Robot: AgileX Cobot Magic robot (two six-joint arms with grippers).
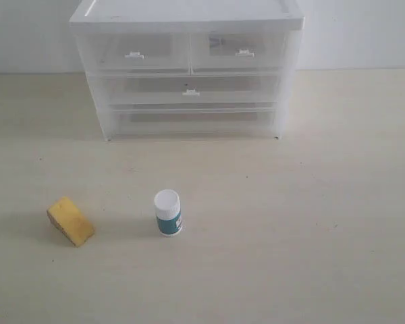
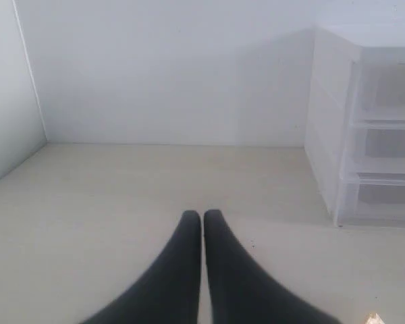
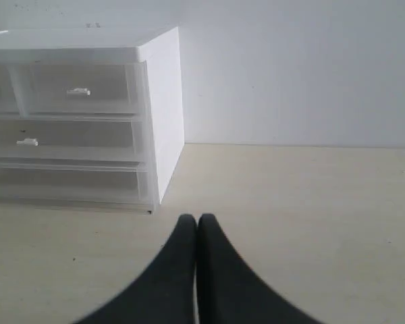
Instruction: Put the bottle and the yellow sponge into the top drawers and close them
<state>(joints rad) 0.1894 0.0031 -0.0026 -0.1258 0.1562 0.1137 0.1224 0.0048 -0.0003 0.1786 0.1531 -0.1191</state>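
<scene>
The white pill bottle (image 1: pixel 168 212) with a teal label stands upright on the table, in front of the cabinet. The yellow sponge (image 1: pixel 70 221) lies to its left. Both top drawers are pushed in: the left one (image 1: pixel 136 51) and the right one (image 1: pixel 239 48), each with a small tab handle. Neither gripper appears in the exterior view. My left gripper (image 2: pixel 202 217) is shut on nothing, over bare table left of the cabinet (image 2: pixel 364 128). My right gripper (image 3: pixel 196 219) is also shut and empty, off the cabinet's (image 3: pixel 88 108) right front corner.
The white cabinet (image 1: pixel 189 67) stands at the back of the pale table, against a white wall. Two full-width drawers (image 1: pixel 189 91) lie below the top pair. Bare tabletop (image 1: pixel 310 223) spreads to the right of the bottle.
</scene>
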